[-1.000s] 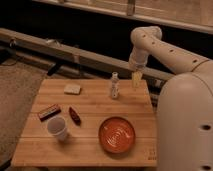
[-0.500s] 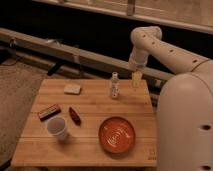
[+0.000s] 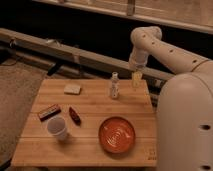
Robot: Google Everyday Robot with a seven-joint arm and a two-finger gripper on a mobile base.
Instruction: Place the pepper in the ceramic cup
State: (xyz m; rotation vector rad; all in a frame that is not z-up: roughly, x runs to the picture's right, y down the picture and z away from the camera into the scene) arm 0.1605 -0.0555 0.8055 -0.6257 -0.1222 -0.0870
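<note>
End effector [image 3: 136, 79] hangs above the far right corner of the tabletop [image 3: 90, 152], just beyond the clear bottle, its fingers spread and nothing between them; it is well apart from the pepper. Nearest the near edge, right of the middle, sits one round orange dish [image 3: 116, 134], empty. Toward the near left corner stands one ceramic cup [image 3: 57, 128], white, upright, mouth open upward. Just beside it, on its far right side and seemingly not touching, lies one pepper [image 3: 74, 115], dark red and tapered, flat on the wood with its length running roughly from the far edge toward the near edge. A little further back, closer to the left edge, lies one flat dark bar [image 3: 49, 112]. Beyond that rests one pale block [image 3: 72, 89] near the far left corner, and one small clear bottle [image 3: 115, 85] stands upright near the far edge, right of the middle. That makes six things, one of each. The pepper looks light and small, probably smooth-skinned and stiff enough to keep its shape, so a modest squeeze should do. Its taper is likely to let it slide out toward the thin tip, so the thick middle, pinched across the short width, seems the safest hold. The cup looks light and easy to knock over, and it stands close enough that spread fingers coming down could brush it.
</note>
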